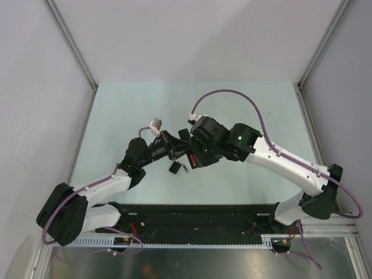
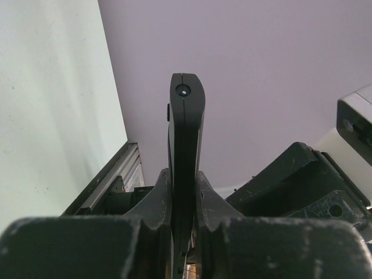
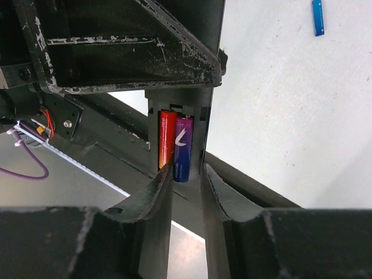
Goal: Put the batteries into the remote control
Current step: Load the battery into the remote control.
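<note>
Both arms stretch from the near edge and meet over the middle of the table (image 1: 116, 116). Just on the near side of them a small black piece (image 1: 173, 167) lies on the table. The left gripper (image 2: 185, 192) is clamped on the remote (image 2: 186, 128), which we see edge-on between its fingers. The right gripper (image 3: 187, 177) faces the remote's open compartment. Its fingers (image 3: 157, 195) are slightly apart and grip nothing, and one tip overlaps the red battery's end. The red battery (image 3: 167, 139) and the purple battery (image 3: 183, 148) sit side by side in that compartment. Farther off lies a small blue thing (image 3: 317, 17).
</note>
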